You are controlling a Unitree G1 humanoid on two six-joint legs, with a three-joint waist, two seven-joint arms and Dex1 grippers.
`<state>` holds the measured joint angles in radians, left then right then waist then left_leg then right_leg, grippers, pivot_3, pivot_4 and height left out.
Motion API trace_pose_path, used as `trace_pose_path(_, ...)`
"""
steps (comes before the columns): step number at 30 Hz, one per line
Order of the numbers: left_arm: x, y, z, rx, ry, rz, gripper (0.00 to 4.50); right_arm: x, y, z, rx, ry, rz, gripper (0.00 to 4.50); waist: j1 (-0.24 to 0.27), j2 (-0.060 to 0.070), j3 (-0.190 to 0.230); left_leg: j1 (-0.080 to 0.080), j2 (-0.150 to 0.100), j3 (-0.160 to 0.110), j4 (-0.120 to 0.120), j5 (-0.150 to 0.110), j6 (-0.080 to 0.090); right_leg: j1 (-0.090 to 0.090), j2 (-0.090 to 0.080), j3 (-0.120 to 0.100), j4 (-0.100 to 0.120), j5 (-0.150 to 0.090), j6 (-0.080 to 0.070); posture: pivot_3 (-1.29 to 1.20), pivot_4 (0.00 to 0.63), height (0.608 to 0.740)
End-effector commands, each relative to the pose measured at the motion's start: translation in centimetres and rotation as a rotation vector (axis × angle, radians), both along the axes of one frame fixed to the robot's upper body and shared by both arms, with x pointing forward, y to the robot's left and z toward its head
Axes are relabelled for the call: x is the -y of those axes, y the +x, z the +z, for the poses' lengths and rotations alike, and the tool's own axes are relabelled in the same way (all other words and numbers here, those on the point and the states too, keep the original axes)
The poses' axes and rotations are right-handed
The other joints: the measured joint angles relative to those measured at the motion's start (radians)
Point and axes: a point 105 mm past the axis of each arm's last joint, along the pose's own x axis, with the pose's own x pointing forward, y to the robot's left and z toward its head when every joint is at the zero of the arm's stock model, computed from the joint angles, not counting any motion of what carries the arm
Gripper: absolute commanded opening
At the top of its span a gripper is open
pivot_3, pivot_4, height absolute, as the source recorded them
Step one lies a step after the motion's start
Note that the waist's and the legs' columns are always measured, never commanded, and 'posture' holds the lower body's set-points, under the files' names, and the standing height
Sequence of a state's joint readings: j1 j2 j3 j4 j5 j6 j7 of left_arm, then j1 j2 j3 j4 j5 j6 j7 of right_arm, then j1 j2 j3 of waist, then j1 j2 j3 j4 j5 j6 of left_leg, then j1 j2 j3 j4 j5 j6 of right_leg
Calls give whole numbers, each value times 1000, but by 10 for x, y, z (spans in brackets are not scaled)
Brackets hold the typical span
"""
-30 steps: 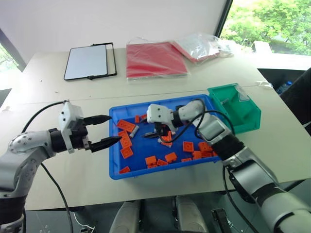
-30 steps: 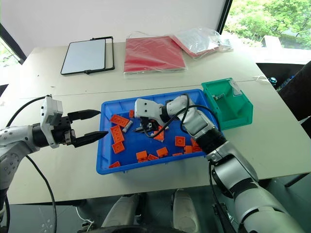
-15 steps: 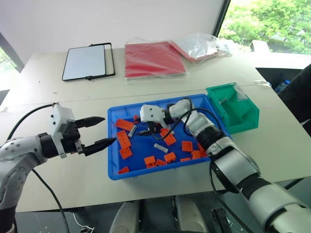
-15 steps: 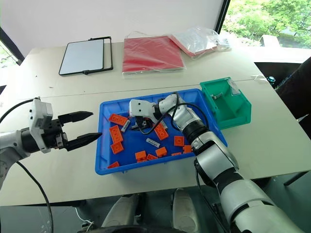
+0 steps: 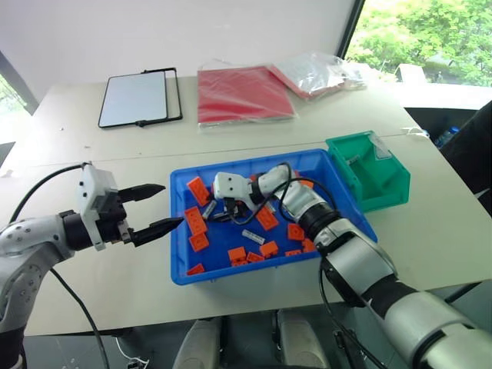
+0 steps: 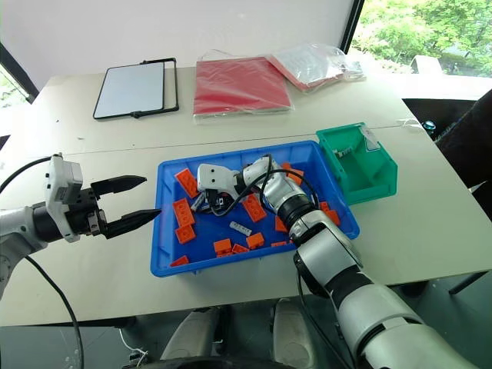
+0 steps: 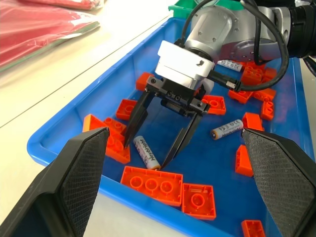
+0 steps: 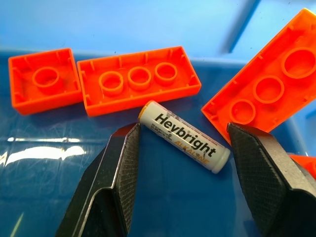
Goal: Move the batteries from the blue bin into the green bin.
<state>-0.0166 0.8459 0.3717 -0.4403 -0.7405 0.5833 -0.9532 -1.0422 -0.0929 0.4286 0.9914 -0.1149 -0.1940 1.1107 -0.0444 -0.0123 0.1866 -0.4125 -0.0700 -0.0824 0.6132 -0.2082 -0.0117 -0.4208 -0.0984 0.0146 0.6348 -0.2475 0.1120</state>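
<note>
The blue bin (image 5: 178,244) holds several orange bricks and loose batteries. My right gripper (image 7: 146,153) is open, pointing down into the bin's left part. Its fingers stand on either side of one battery (image 8: 183,136) that lies flat on the bin floor, with a gap on each side. Another battery (image 5: 254,236) lies in the middle of the bin. The green bin (image 5: 382,183) stands against the blue bin's right end with a small grey cylinder (image 5: 355,160) inside. My left gripper (image 5: 171,205) hovers open and empty just outside the blue bin's left wall.
Orange bricks (image 5: 198,221) crowd around the battery between the fingers. At the back of the table lie a black-framed white board (image 5: 134,98), a red folder (image 5: 244,94) and a clear plastic bag (image 5: 323,71). The table's edge runs just in front of the blue bin.
My right gripper has slid left across the blue bin and sunk over a battery near its left wall, still open. The left gripper has stayed in place.
</note>
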Motion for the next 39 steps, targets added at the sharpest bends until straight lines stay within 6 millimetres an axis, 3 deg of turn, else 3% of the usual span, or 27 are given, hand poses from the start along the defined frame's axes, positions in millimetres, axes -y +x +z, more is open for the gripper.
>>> trace_pose_path(1,0,0,13,56,7,-4,4500,-1,2,3,15,-8,1,2599,0,0,0,0,0,0,0,0,0,0,0,0,0,0,0,0,150,731)
trace_pose_path(4,1,2,13,57,6,-5,4500,5,1,0,8,-11,2,1519,0,0,0,1,0,0,0,0,0,0,0,0,0,0,0,0,150,731)
trace_pose_path(7,0,3,13,58,6,-6,4500,9,0,-1,7,-13,6,91,0,0,0,1,0,0,0,0,0,1,0,0,0,0,0,0,150,731)
trace_pose_path(14,2,7,11,57,12,-19,4500,27,-4,21,20,64,-14,68,4,0,0,1,0,0,0,0,0,1,0,0,0,0,0,0,150,731)
trace_pose_path(20,6,10,9,48,6,-40,4500,65,-19,80,60,279,-230,68,8,0,0,0,0,0,0,0,0,0,0,0,0,0,0,0,150,731)
trace_pose_path(22,8,11,7,42,3,-51,4500,91,-16,103,72,367,-404,68,9,0,0,0,0,0,0,0,0,0,0,0,1,0,0,0,150,731)
trace_pose_path(26,8,11,6,30,0,-67,4500,173,-11,134,154,488,-823,68,26,0,0,0,0,0,0,0,0,1,-1,1,0,0,0,0,150,731)
trace_pose_path(29,9,14,3,24,1,-79,4500,230,-17,140,209,496,-1077,68,39,0,0,0,0,1,0,0,0,1,-3,1,-1,0,-1,0,150,731)
trace_pose_path(33,13,20,3,24,-2,-101,4500,280,-22,132,231,469,-1311,68,35,0,0,-1,-1,2,0,0,0,1,-4,0,-2,-2,-4,0,150,731)
trace_pose_path(35,15,23,4,26,-5,-116,4500,294,-24,124,183,481,-1399,1104,29,0,0,-1,0,3,1,0,1,1,-4,1,-2,-2,-4,0,150,731)
trace_pose_path(39,16,27,4,29,-4,-123,4500,284,-26,118,176,452,-1359,3025,26,0,0,0,1,3,0,0,1,1,-3,1,-2,-1,-1,0,150,731)
